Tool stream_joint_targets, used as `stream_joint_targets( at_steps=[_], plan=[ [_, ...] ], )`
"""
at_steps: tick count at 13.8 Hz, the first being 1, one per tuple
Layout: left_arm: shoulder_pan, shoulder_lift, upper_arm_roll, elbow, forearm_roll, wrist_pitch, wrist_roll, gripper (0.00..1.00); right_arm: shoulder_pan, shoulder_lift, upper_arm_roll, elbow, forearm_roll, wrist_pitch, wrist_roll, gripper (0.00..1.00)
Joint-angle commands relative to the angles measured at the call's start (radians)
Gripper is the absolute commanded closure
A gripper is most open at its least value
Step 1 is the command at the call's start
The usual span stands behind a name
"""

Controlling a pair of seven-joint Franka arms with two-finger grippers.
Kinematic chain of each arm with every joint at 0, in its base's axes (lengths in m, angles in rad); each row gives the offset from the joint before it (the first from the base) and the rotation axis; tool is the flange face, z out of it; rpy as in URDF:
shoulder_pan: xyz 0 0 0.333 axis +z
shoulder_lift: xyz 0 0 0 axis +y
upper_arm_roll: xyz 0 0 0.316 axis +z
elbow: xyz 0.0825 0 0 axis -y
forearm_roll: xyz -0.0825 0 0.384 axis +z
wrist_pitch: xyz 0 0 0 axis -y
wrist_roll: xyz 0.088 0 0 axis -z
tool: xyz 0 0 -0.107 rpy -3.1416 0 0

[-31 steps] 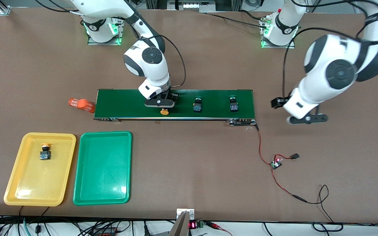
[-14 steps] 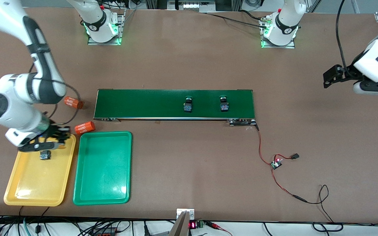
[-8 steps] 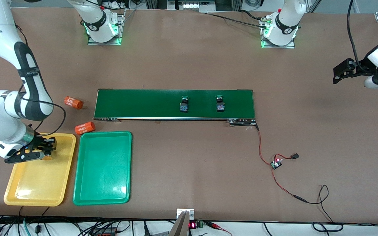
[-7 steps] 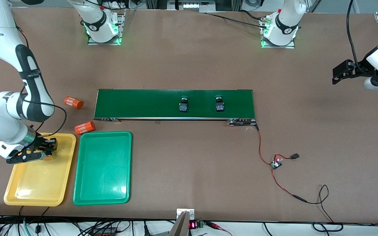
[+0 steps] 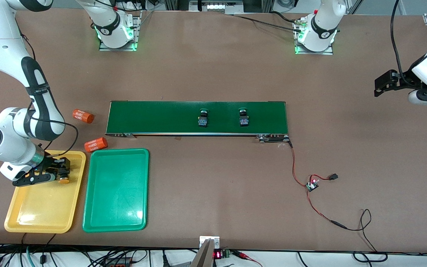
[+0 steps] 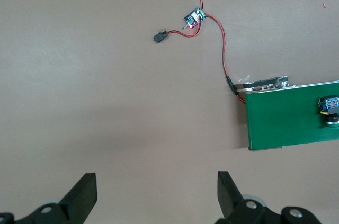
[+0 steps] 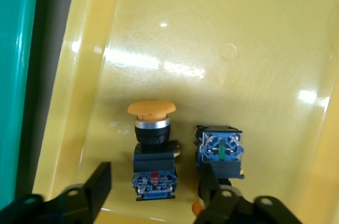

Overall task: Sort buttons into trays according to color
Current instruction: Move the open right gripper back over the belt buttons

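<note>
Brown tabletop: right gripper, spread, straddles a yellow button in the yellow tray; lifting could clip it; left gripper waits spread.

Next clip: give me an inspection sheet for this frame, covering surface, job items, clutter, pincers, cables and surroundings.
Surface: brown table.
Job items: two yellow-capped black push-buttons lie in the yellow plastic tray; two green-capped buttons sit on the dark-green conveyor belt; green plastic tray holds nothing.
Clutter: two orange cylinders.
Pincers: right pincer open over the yellow tray; left pincer open, waiting.
Cables: red-black wire with small board.
Surroundings: robot arm bases at the back; metal bracket, wiring and electronics along the front edge.
</note>
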Motion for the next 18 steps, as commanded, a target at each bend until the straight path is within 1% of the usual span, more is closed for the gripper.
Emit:
stream_joint_targets(
  at_steps=[1, 2, 3, 5, 7, 8, 9, 10, 11, 12, 13, 15, 17, 18],
  plan=[
    [0.001, 0.0, -0.006, 0.01, 0.013, 0.009, -0.007, 0.0, 0.01, -0.054, 0.007, -0.018, 0.018, -0.037, -0.012, 0.15],
    [0.006, 0.0, -0.005, 0.008, 0.01, 0.01, -0.005, 0.0, 0.03, -0.103, 0.015, -0.048, 0.029, -0.096, 0.035, 0.06],
    [0.005, 0.007, -0.005, 0.007, 0.01, 0.014, -0.005, 0.0, 0.051, -0.156, 0.018, -0.085, 0.061, -0.156, 0.086, 0.0],
    [-0.006, 0.015, -0.006, 0.014, 0.014, 0.017, -0.007, 0.0, 0.115, -0.293, 0.019, -0.197, 0.151, -0.223, 0.166, 0.0],
    [-0.005, 0.03, -0.008, 0.011, 0.002, 0.032, 0.002, 0.0, 0.18, -0.414, 0.023, -0.307, 0.156, -0.253, 0.291, 0.0],
    [-0.005, 0.034, -0.008, 0.013, 0.001, 0.037, 0.006, 0.0, 0.212, -0.457, 0.038, -0.347, 0.156, -0.263, 0.369, 0.0],
    [-0.005, 0.034, -0.008, 0.013, 0.001, 0.05, 0.007, 0.0, 0.228, -0.496, 0.07, -0.39, 0.156, -0.258, 0.451, 0.0],
    [-0.006, 0.032, -0.008, 0.013, 0.001, 0.053, 0.007, 0.0, 0.231, -0.523, 0.12, -0.421, 0.156, -0.246, 0.529, 0.0],
    [-0.005, 0.032, -0.009, 0.013, 0.001, 0.053, 0.009, 0.0, 0.235, -0.531, 0.181, -0.423, 0.158, -0.247, 0.616, 0.0],
    [-0.005, 0.029, -0.008, 0.013, 0.001, 0.052, 0.01, 0.0, 0.238, -0.531, 0.229, -0.421, 0.155, -0.24, 0.711, 0.0],
    [-0.005, 0.027, -0.009, 0.013, 0.001, 0.047, 0.013, 0.0, 0.255, -0.528, 0.26, -0.426, 0.152, -0.197, 0.78, 0.0],
    [-0.005, 0.023, -0.012, 0.013, 0.001, 0.037, 0.013, 0.0, 0.336, -0.513, 0.265, -0.435, 0.149, -0.13, 0.879, 0.0],
    [-0.005, 0.024, -0.021, 0.014, 0.002, 0.044, 0.013, 0.0, 0.39, -0.499, 0.265, -0.472, 0.135, -0.045, 0.936, 0.0],
    [-0.005, 0.024, -0.02, 0.014, 0.004, 0.047, 0.012, 0.0, 0.409, -0.49, 0.265, -0.489, 0.109, -0.016, 0.962, 0.0]
  ],
)
